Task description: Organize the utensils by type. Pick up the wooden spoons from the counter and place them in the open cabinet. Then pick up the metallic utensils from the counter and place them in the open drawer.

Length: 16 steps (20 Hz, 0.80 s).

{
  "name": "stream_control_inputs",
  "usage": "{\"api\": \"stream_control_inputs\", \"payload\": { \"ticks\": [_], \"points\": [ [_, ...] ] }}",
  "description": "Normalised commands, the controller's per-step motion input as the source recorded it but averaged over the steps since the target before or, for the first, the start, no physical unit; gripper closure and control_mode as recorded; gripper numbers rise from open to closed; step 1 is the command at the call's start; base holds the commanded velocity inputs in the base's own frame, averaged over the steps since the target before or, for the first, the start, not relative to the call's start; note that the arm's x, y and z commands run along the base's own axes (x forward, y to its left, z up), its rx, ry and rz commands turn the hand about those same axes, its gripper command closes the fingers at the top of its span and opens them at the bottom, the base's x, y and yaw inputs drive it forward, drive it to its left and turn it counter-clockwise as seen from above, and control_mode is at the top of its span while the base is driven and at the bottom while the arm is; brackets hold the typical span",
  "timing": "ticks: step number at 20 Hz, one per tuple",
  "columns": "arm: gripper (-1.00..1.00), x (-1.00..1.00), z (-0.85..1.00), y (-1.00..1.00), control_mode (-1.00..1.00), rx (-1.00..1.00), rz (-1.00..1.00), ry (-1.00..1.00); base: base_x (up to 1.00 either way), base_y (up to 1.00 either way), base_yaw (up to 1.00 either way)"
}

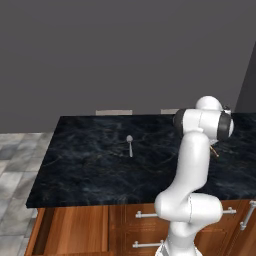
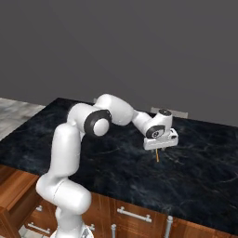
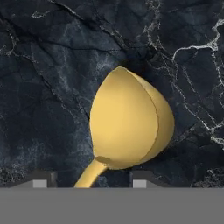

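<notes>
A wooden spoon (image 3: pixel 129 122) lies on the black marble counter (image 2: pixel 204 176), its oval bowl large in the hand view and its thin handle running down between my fingertips. My gripper (image 2: pixel 159 149) hangs low over it at the counter's right part, straddling the handle (image 3: pixel 89 175). The jaws are open, with a gap on each side of the handle. A small silver metal spoon (image 1: pixel 130 145) rests near the middle of the counter, well to the left of the gripper. A sliver of the wooden spoon (image 1: pixel 215 151) peeks out past my arm.
Reddish-brown base cabinets with silver bar handles (image 1: pixel 145 215) run under the counter's front edge. A grey wall (image 1: pixel 125 50) stands behind the counter. Grey tiled floor (image 1: pixel 15 165) lies off its left end.
</notes>
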Motion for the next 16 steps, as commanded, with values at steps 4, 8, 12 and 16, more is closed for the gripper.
{"api": "stream_control_inputs", "payload": {
  "ticks": [4, 8, 12, 16],
  "points": [
    [1.0, -0.51, -0.41, 0.24, -1.0, -0.16, 0.04, 0.0, 0.0, 0.0, 0.0],
    [1.0, -0.59, -0.05, 0.19, -1.0, -0.07, 0.14, 0.0, 0.0, 0.0, 0.0],
    [1.0, -0.6, 0.23, 0.18, -1.0, -0.03, 0.2, 0.03, 0.0, 0.0, 0.0],
    [1.0, -0.55, 0.55, 0.19, -1.0, -0.01, 0.24, 0.1, 0.0, 0.0, 0.0]
  ]
}}
